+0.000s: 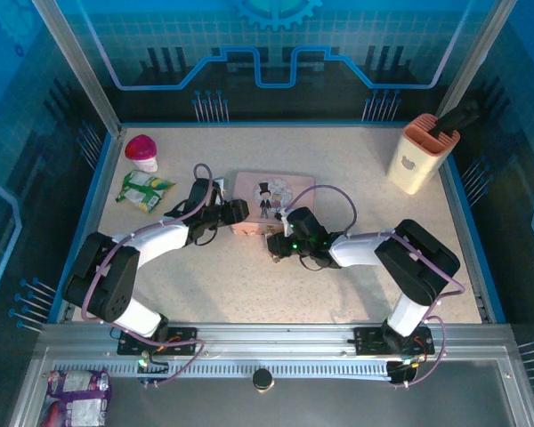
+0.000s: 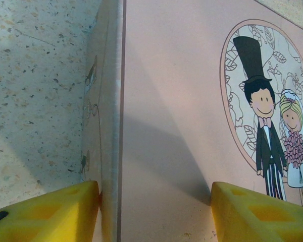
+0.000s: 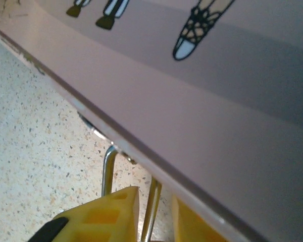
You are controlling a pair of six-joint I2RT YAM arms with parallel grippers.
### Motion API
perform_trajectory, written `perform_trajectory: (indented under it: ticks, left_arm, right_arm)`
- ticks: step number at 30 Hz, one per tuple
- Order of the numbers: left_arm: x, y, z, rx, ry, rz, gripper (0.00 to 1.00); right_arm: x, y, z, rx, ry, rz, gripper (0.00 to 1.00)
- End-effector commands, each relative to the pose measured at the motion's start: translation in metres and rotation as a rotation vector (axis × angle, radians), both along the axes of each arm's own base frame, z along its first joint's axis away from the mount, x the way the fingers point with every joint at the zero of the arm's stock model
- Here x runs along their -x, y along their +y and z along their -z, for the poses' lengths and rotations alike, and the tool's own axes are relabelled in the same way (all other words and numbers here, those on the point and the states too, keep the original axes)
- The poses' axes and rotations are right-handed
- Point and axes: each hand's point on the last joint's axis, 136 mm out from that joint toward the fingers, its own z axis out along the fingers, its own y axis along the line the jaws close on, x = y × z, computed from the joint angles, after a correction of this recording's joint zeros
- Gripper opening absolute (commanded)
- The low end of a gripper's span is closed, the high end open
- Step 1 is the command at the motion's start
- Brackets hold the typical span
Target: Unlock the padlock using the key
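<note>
The top external camera looks steeply down from above and behind the arm bases [image 1: 160, 336], taking in the whole table [image 1: 249, 285] with the pink tin [image 1: 271, 203] near its middle. The left wrist camera sits very close to that tin, facing along its lid and side wall; the right wrist camera, equally near and low over the table, faces its edge. All three share the tin.
</note>
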Motion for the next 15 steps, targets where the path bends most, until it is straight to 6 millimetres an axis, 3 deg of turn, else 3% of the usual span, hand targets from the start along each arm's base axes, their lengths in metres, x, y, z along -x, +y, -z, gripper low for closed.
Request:
perform_trajectory:
  ticks: [1, 7, 15]
  left_arm:
    - [0.026, -0.003, 0.023, -0.022, 0.098, 0.017, 0.59]
    - [0.030, -0.004, 0.025, -0.042, 0.098, -0.007, 0.59]
    - [0.033, 0.000, 0.018, -0.007, 0.043, -0.106, 0.59]
  right_arm:
    - [-0.009, 0.000, -0.007, -0.038, -0.015, 0.054, 0.18]
    - [-0.005, -0.007, -0.011, -0.121, -0.012, 0.156, 0.08]
    - [-0.004, -0.007, -0.016, -0.181, -0.035, 0.273, 0.04]
